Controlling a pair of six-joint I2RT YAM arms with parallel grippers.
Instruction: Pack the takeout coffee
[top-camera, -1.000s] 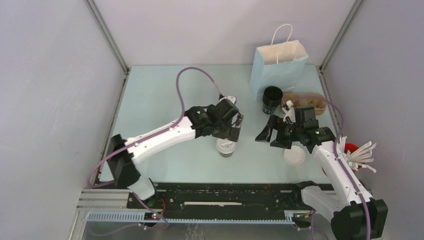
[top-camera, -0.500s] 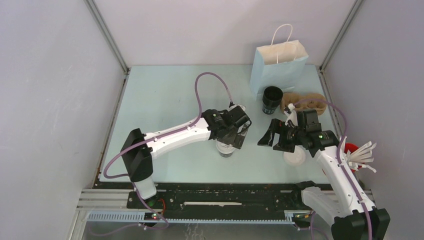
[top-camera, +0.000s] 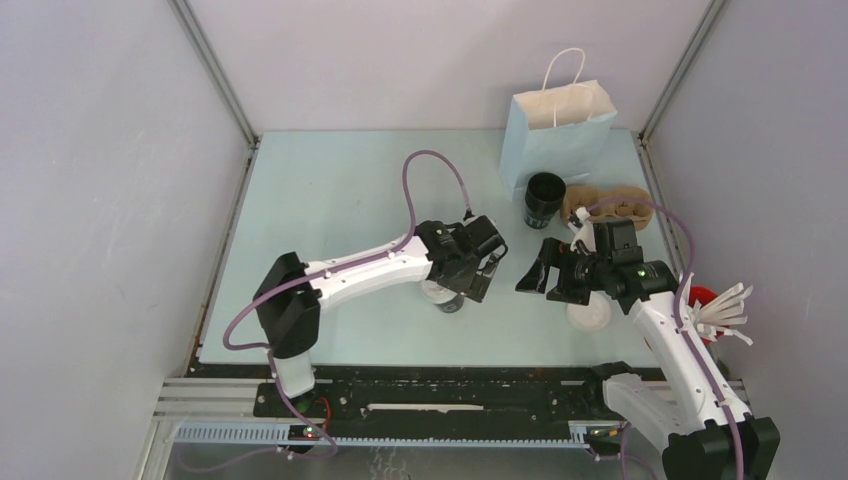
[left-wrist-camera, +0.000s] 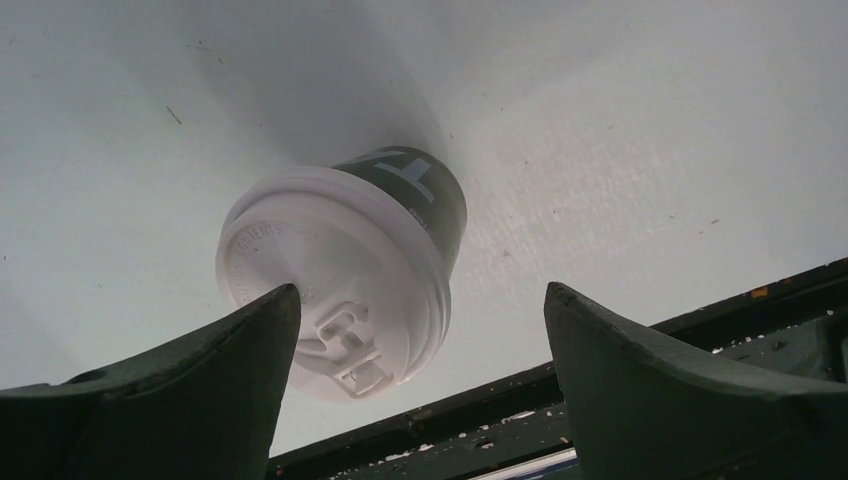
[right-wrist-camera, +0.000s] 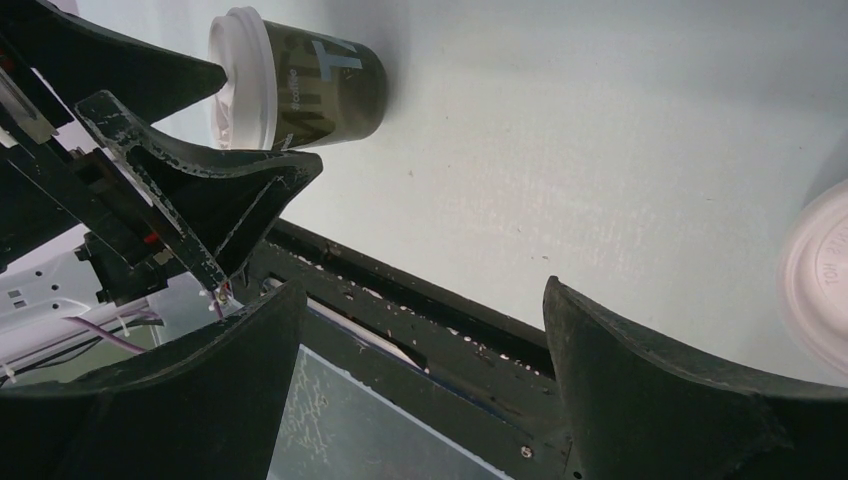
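A dark green coffee cup with a white lid stands on the pale table; it also shows in the top view and the right wrist view. My left gripper is open and hovers just above the cup, its left finger over the lid's rim; it also shows in the top view. My right gripper is open and empty, right of the cup. A loose white lid lies under the right arm. An open dark cup stands by the cardboard carrier and the blue paper bag.
A red object with white strips sits off the table's right edge. The black rail runs along the near edge. The loose lid also shows at the right edge of the right wrist view. Grey walls enclose the table.
My left arm has moved down, lowering its open gripper over the lidded cup. The right gripper has shifted only slightly. The cup has tilted slightly.
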